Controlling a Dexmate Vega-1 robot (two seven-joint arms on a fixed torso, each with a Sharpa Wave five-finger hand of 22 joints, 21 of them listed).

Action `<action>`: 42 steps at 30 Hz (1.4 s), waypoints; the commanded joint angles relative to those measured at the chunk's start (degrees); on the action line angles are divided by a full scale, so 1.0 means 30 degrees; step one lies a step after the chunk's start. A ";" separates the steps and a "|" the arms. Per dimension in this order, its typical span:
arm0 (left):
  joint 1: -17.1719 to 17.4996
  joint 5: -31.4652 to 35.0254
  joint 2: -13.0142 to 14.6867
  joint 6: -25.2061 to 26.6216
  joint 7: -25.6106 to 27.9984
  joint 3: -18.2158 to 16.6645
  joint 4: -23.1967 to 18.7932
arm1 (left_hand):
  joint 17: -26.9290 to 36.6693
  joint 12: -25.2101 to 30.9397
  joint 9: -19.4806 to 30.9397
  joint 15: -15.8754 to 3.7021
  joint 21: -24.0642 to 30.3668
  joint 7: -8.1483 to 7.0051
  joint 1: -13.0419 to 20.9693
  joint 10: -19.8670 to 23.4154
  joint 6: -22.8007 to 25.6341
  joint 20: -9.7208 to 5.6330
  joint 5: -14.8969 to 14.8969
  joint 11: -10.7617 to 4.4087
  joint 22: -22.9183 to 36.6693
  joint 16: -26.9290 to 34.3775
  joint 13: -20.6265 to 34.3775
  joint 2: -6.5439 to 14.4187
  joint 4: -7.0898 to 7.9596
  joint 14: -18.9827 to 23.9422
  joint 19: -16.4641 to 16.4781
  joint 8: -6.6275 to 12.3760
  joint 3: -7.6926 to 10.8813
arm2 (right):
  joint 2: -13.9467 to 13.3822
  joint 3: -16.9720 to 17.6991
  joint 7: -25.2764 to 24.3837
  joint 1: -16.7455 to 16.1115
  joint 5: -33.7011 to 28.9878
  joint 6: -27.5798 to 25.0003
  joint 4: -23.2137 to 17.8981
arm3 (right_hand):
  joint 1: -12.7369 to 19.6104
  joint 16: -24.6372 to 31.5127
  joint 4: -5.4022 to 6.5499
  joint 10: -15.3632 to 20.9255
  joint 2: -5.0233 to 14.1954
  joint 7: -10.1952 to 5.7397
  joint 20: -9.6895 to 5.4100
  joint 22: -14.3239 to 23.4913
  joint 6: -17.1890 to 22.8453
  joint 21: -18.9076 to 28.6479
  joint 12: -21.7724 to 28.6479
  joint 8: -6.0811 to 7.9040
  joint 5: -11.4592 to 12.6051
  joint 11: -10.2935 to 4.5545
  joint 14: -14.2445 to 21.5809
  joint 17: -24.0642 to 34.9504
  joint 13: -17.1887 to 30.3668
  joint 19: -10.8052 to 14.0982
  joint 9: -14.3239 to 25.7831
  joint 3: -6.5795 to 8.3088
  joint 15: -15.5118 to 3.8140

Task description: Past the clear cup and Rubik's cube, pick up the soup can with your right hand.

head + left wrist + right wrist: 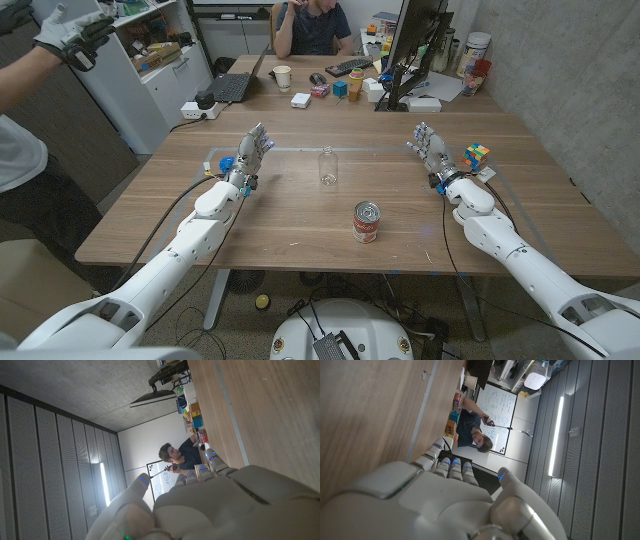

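In the head view both arms reach up from the bottom corners over the wooden tabletop (300,215). The left hand (254,150) stands left of centre with its fingers raised and apart, holding nothing. The right hand (430,150) mirrors it right of centre — fingers up, spread, nothing in them. The soup can (367,221) stands upright below the frame's centre, between the two arms and well apart from either hand. The clear cup (327,165) stands above the can, near mid-frame. The Rubik's cube (476,156) sits just right of the right hand. A paper cup (282,77), a keyboard (349,67) and a monitor (415,45) crowd the top of the frame, where a seated person (310,25) is at the tabletop's far end.

In the left wrist view the palm side of the left hand (210,505) covers the lower frame, fingers extended toward the person (182,457).

In the right wrist view the right hand (440,505) lies likewise — fingers stretched out, empty — with a whiteboard (495,410) beyond.
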 commanded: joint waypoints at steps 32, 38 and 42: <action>-0.1184 0.0252 -0.0412 0.0161 -0.0967 0.0604 0.1184 | 0.0029 0.0153 0.0059 -0.0074 -0.0118 -0.0045 -0.0011 -0.1255 -0.1350 0.0023 0.0083 0.0013 0.0085 0.0132 0.0044 0.1840 -0.0035 -0.1167 -0.0099 0.0107 0.0053 | -0.3181 0.0521 -0.1717 -0.1320 -0.3031 0.0508 -0.4365 | 0.1538 0.0251 -0.3401 0.0524 -0.2517 -0.0166 0.1509 0.0089 0.0776 -0.1117 0.0274 0.0244 -0.0277 0.0911 0.1210 -0.0054 0.0070 0.1676 0.0134 -0.1067 0.1858; -0.1249 0.0318 -0.0419 0.0034 -0.1116 0.0659 0.1135 | 0.0028 0.0159 0.0059 -0.0069 -0.0158 -0.0035 -0.0015 -0.1248 -0.1355 0.0029 0.0084 0.0033 0.0087 0.0136 0.0043 0.1840 -0.0034 -0.1162 -0.0078 0.0108 0.0045 | -0.4128 0.1220 -0.2541 -0.2260 -0.3914 0.0839 -0.6090 | 0.1643 0.0223 -0.3466 0.0597 -0.2431 -0.0020 0.1534 0.0090 0.0826 -0.1190 0.0296 0.0257 -0.0210 0.0822 0.1241 -0.0073 0.0072 0.1682 0.0133 -0.1040 0.1848; -0.1254 0.0313 -0.0415 0.0026 -0.1167 0.0669 0.1088 | 0.0027 0.0162 0.0059 -0.0075 -0.0179 -0.0034 -0.0017 -0.1243 -0.1344 0.0028 0.0084 0.0018 0.0088 0.0140 0.0042 0.1842 -0.0034 -0.1157 -0.0062 0.0113 0.0042 | -0.4702 0.1749 -0.3256 -0.2906 -0.4626 0.0849 -0.7150 | 0.1734 0.0202 -0.3520 0.0706 -0.2350 -0.0128 0.1534 0.0091 0.0921 -0.1247 0.0331 0.0286 -0.0168 0.0835 0.1264 -0.0086 0.0073 0.1690 0.0132 -0.1012 0.1864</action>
